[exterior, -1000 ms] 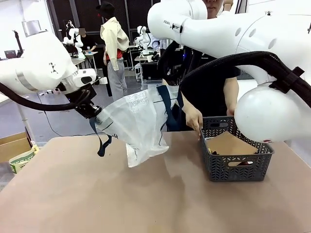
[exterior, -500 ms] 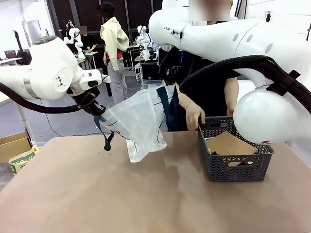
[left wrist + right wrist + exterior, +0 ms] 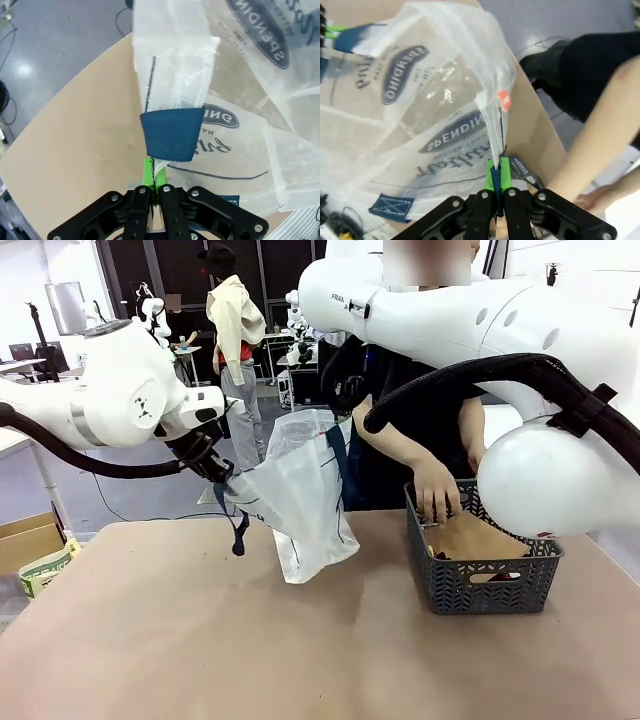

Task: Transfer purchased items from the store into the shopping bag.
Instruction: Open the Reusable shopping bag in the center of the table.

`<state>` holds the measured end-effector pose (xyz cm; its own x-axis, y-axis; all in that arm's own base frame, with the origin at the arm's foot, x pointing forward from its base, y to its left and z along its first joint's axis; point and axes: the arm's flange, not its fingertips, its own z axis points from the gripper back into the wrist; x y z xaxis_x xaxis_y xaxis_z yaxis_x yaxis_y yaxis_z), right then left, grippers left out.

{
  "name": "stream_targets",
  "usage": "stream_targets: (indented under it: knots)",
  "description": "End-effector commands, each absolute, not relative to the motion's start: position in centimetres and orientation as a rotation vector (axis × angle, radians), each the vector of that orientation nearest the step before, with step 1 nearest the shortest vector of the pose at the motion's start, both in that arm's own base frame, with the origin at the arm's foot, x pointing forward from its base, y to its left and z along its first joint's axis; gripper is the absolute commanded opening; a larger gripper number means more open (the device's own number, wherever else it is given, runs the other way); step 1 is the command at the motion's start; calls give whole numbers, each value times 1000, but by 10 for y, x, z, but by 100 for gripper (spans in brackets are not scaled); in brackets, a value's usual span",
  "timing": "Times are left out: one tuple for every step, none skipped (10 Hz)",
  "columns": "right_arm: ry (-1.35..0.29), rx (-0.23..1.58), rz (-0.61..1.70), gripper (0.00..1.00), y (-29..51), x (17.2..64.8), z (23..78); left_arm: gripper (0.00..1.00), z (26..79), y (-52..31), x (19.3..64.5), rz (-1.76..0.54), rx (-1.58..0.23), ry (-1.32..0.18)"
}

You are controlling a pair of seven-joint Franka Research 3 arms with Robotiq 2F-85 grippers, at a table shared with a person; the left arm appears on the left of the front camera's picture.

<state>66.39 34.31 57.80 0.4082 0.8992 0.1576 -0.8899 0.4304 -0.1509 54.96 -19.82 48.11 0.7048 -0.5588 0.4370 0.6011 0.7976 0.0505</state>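
The shopping bag (image 3: 303, 502), translucent white with navy straps, hangs over the table between my two grippers. On the bag's left edge, my left gripper (image 3: 218, 468) is shut beside a navy strap (image 3: 172, 134), its green pads (image 3: 148, 170) pinching the plastic. My right gripper (image 3: 497, 176) is shut on the bag's other edge at a strap. At the right stands the store (image 3: 480, 588), a dark grey basket, with a brown flat item (image 3: 472, 537) and something red (image 3: 503, 577) inside. A person's hand (image 3: 437, 500) reaches into it.
The person stands at the far side behind the basket. My right arm's thick black hose (image 3: 480, 370) arches over the basket. A cardboard box (image 3: 30, 550) sits off the table's left edge. The brown tabletop (image 3: 250, 640) in front lies bare.
My left gripper has carried its side of the bag to the right, and the bag now hangs narrower. The person's hand has gone from the basket's rim down into the basket.
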Motion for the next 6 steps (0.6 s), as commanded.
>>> stream_targets:
  knots:
    - [-231, -21, 1164, 0, 344, 652, 552, 0, 481, -205, 565, -689, -118, -413]
    - [-282, -43, 1077, 0, 345, 660, 557, 0, 485, -203, 565, -584, -30, -478]
    - [-219, -39, 1140, 0, 348, 664, 571, 0, 478, -205, 554, -665, -108, -440]
    - [-219, -39, 1140, 0, 348, 664, 571, 0, 478, -205, 554, -665, -108, -440]
    - [-229, -37, 1131, 0, 351, 668, 563, 0, 478, -206, 560, -646, -88, -447]
    - [-190, -4, 1161, 0, 345, 658, 554, 0, 470, -208, 561, -813, -100, -393]
